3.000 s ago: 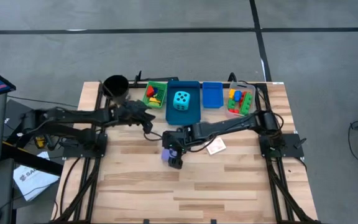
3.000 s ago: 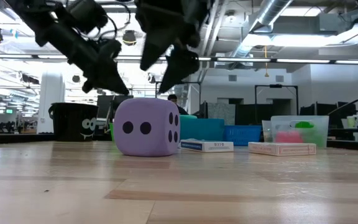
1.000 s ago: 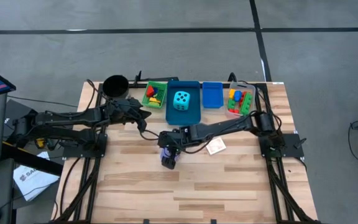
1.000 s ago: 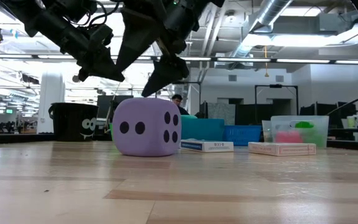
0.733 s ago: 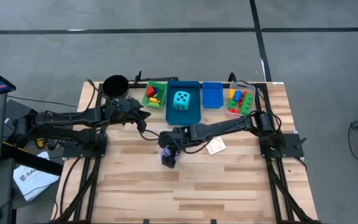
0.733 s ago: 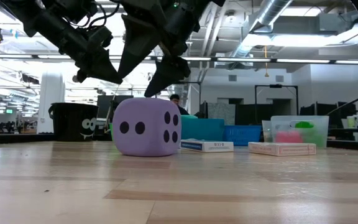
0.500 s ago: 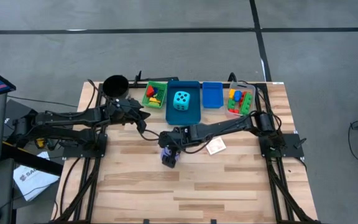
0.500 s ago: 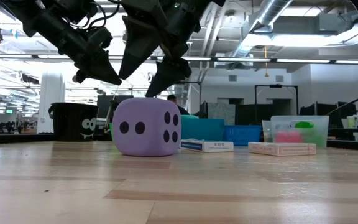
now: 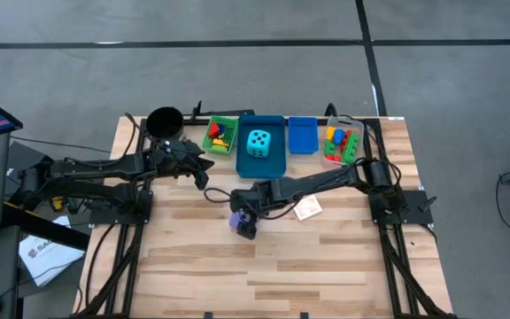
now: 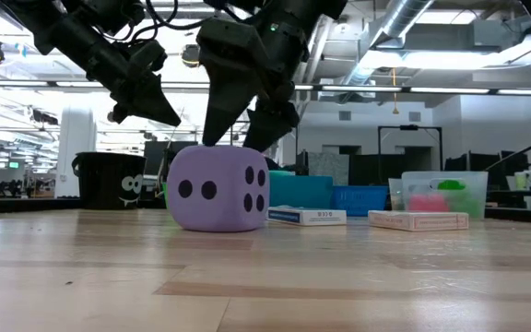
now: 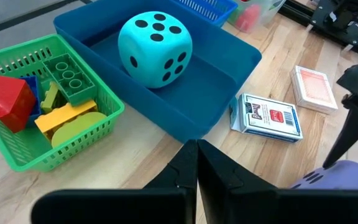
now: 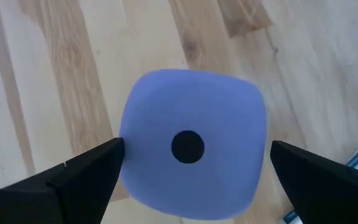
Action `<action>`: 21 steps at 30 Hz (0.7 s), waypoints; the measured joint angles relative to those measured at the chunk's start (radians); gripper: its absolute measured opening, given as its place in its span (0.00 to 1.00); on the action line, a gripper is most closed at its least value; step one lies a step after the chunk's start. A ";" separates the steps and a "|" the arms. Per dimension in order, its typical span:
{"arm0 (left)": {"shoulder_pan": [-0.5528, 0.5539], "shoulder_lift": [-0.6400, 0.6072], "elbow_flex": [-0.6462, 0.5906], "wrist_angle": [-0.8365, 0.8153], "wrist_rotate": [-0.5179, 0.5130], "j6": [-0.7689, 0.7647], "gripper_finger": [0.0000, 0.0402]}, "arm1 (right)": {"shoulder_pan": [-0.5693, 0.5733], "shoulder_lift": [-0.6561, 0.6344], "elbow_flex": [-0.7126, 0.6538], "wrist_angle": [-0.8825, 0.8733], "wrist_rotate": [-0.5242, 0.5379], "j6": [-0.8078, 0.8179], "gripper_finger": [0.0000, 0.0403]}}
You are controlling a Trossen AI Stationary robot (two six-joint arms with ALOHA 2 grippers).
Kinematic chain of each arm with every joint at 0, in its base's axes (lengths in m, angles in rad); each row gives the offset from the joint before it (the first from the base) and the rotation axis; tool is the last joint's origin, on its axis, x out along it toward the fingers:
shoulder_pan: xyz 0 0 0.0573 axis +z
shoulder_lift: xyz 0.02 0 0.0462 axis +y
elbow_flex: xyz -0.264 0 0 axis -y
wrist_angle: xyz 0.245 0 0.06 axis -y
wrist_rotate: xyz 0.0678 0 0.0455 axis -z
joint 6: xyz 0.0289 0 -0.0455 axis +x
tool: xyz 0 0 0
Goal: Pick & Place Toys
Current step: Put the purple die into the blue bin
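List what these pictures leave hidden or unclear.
- Purple die: in the high view the right gripper covers most of it.
- Clear bin: in the low view the toys inside are only blurred colours.
- Card box: print too small to read in the left wrist view.
- Left gripper: its closed fingers hide the table beyond.

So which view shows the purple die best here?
The right wrist view: the purple die fills it, one-dot face up, between the open right gripper fingers. The low view shows its side faces; the high view, a sliver; the left wrist view, a corner.
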 joint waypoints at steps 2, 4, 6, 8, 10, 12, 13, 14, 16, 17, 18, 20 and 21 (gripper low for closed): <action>0.000 0.000 0.000 0.000 0.000 0.000 0.00 | 0.000 -0.002 -0.006 -0.008 -0.001 0.000 0.99; 0.000 0.000 0.000 0.000 0.004 0.000 0.00 | 0.001 -0.003 -0.007 -0.016 -0.002 0.000 0.99; 0.000 0.000 0.000 0.000 0.004 0.000 0.00 | 0.002 -0.003 -0.007 -0.019 -0.004 0.000 0.99; 0.000 0.000 0.000 0.000 0.004 0.000 0.00 | 0.001 -0.003 -0.008 -0.020 -0.006 0.000 0.99; 0.000 0.000 0.000 0.000 0.004 0.000 0.00 | 0.001 -0.003 -0.008 -0.020 -0.010 0.000 0.99; 0.000 0.000 0.000 0.000 0.003 0.000 0.00 | -0.002 -0.003 -0.008 -0.026 -0.043 -0.007 0.99; 0.000 0.000 0.000 0.000 0.004 0.000 0.00 | -0.003 -0.003 -0.009 -0.027 -0.062 -0.015 0.99; 0.000 0.000 0.000 0.000 0.003 0.000 0.00 | -0.005 -0.002 -0.009 -0.028 -0.081 -0.021 0.99; 0.000 0.000 0.000 0.000 0.003 0.000 0.00 | -0.005 -0.001 -0.010 -0.032 -0.109 -0.027 0.99; 0.000 0.000 0.000 0.000 0.003 0.000 0.00 | -0.005 0.000 -0.010 -0.032 -0.115 -0.027 0.99; 0.000 0.000 0.000 0.000 0.003 0.000 0.00 | -0.006 0.000 -0.010 -0.032 -0.119 -0.029 0.99; 0.000 0.000 0.000 0.000 0.003 0.000 0.00 | -0.007 0.000 -0.010 -0.031 -0.126 -0.030 0.99; 0.000 0.000 0.000 0.000 0.003 0.000 0.00 | -0.007 0.000 -0.010 -0.031 -0.128 -0.030 0.99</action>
